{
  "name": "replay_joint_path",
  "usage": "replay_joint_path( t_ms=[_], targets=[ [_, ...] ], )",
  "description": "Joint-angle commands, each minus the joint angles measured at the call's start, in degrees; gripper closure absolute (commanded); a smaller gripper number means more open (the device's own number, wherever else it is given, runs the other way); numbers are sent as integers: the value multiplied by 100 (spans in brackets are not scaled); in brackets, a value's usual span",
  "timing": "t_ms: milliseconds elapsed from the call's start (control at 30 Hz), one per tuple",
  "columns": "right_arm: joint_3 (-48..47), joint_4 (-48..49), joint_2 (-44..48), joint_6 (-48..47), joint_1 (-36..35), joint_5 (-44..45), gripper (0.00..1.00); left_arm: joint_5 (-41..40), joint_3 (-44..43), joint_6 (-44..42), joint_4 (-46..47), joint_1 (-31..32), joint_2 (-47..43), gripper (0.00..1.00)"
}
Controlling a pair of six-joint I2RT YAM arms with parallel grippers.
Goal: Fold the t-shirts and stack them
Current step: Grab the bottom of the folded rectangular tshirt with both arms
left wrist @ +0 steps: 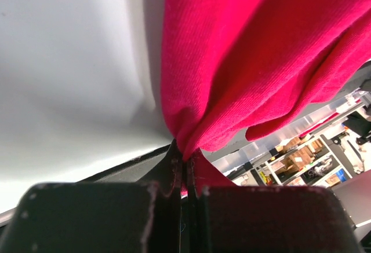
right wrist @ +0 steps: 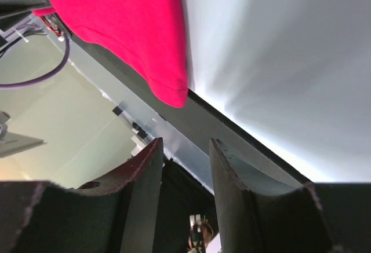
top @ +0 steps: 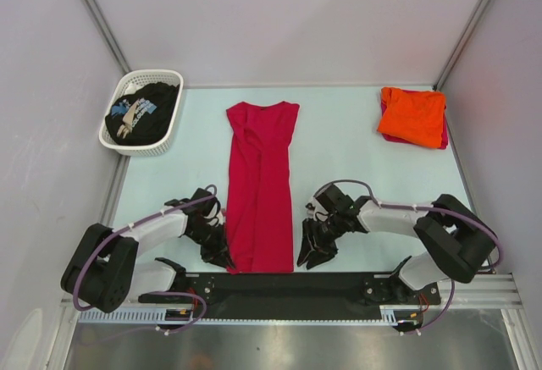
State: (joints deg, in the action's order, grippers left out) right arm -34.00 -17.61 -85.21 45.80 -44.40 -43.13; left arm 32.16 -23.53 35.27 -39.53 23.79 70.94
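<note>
Centre frame, a narrow crimson-red cloth t-shirt (top: 261, 184) lies on the pale worktop (top: 356, 175); the left end effector (top: 227, 258) clamps its lower-left corner while the right end effector (top: 309, 256) stands apart and empty, so a one-sided lift could skew it.

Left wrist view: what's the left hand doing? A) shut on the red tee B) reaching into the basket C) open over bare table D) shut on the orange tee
A: the left hand is closed, with a fold of the red tee pinched between its fingers.
</note>
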Motion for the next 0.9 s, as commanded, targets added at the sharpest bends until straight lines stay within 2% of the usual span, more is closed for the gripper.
replay_joint_path(
  t_ms=[0, 133, 233, 400, 533, 600, 700, 733, 767, 833, 867],
  targets=[
    [593, 1126, 531, 657, -287, 674, 55, -96, -108, -178, -81, 73, 34, 100],
    [1393, 2766, 584, 1446, -542, 1096, 56, -87, -91, -160, -81, 91, -36, 100],
    [1711, 3526, 523, 1756, -954, 1719, 55, -96, -108, -169, -81, 126, -36, 98],
    [1731, 5107, -486, 2231, -1307, 1817, 56, -158, -99, -125, -73, 222, -97, 97],
    [1073, 5066, -1164, 2170, -1746, 1852, 57, -219, -90, -73, -90, 336, -176, 97],
    [1036, 5065, -1340, 2266, -1835, 1887, 59, -237, -82, -55, -99, 372, -194, 97],
    [1123, 4943, -1149, 2355, -1879, 2072, 67, -272, -90, -37, -108, 381, -229, 98],
    [1097, 4751, -1034, 2285, -1870, 2133, 77, -281, -90, -55, -116, 381, -238, 98],
    [958, 4088, -885, 2067, -1870, 2247, 84, -281, -117, -72, -143, 381, -247, 98],
    [729, 3312, -419, 1811, -1870, 2449, 84, -316, -126, -81, -169, 381, -256, 98],
    [615, 2550, -244, 1653, -1870, 2528, 84, -307, -126, -90, -161, 381, -247, 98]
  ],
)
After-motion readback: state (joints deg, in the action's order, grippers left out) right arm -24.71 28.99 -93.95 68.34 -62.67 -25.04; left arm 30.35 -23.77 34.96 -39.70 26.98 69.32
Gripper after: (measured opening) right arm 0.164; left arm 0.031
